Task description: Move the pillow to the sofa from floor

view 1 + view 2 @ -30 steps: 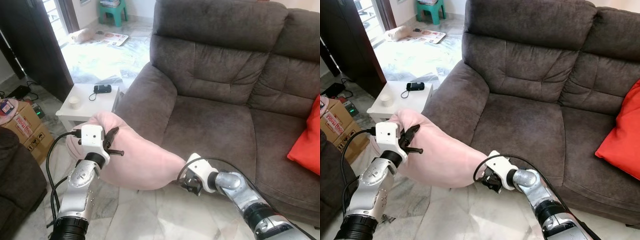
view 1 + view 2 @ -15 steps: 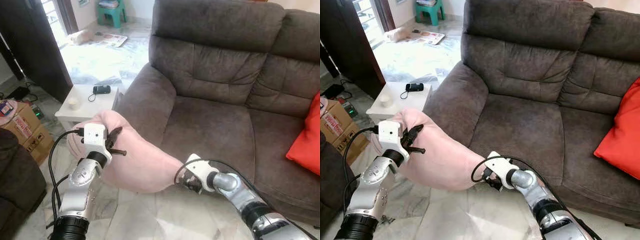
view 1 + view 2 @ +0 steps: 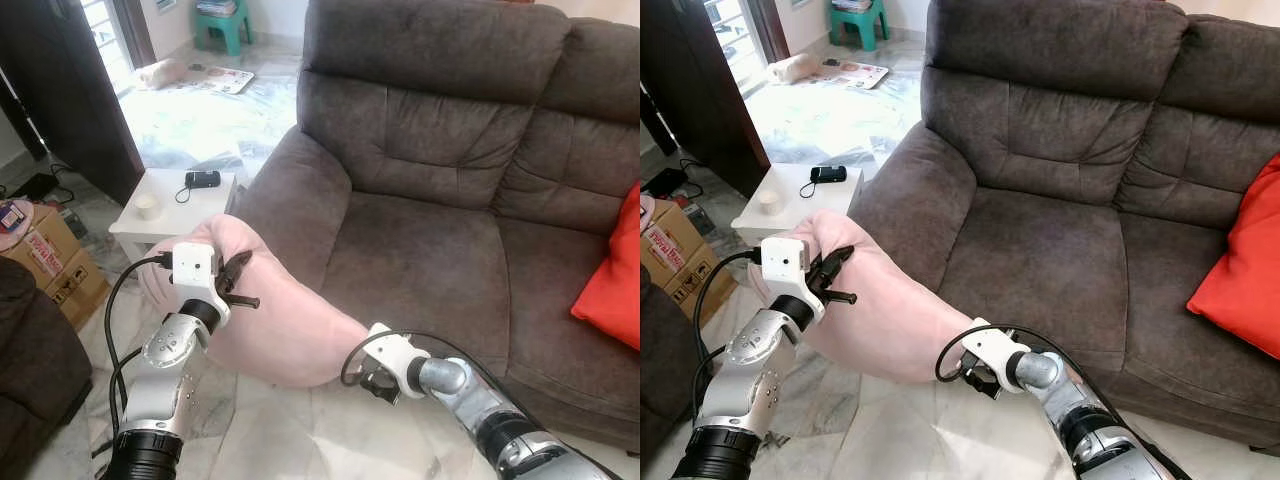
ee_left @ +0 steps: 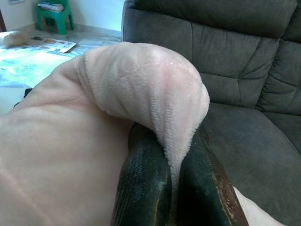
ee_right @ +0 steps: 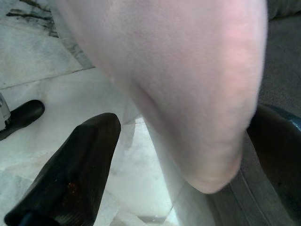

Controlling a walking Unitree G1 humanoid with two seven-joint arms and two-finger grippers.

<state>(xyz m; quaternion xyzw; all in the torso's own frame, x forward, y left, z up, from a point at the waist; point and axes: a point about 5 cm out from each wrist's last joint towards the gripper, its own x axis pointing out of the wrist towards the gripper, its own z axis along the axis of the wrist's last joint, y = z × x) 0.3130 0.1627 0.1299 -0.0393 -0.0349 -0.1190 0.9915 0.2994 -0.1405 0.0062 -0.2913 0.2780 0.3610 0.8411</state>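
Note:
A pale pink pillow [image 3: 290, 325] hangs off the floor in front of the sofa's left armrest [image 3: 290, 190]. My left gripper [image 3: 238, 285] is shut on a fold at the pillow's upper left corner; in the left wrist view the plush fold [image 4: 155, 89] is pinched between the black fingers [image 4: 141, 188]. My right gripper [image 3: 975, 375] is at the pillow's lower right end, open. In the right wrist view the pillow's end [image 5: 188, 94] hangs between the spread fingers [image 5: 70, 183], above the marble floor.
The dark brown sofa [image 3: 430, 250] has a free seat; a red cushion [image 3: 612, 280] leans at its right end. A white side table [image 3: 165, 205] with a black device [image 3: 204, 179] stands left of the armrest. A cardboard box [image 3: 50, 255] and a dark chair [image 3: 25, 350] are at far left.
My left gripper has lifted the pillow corner slightly up and to the right, toward the armrest. My right gripper has dipped a little lower at the pillow's end.

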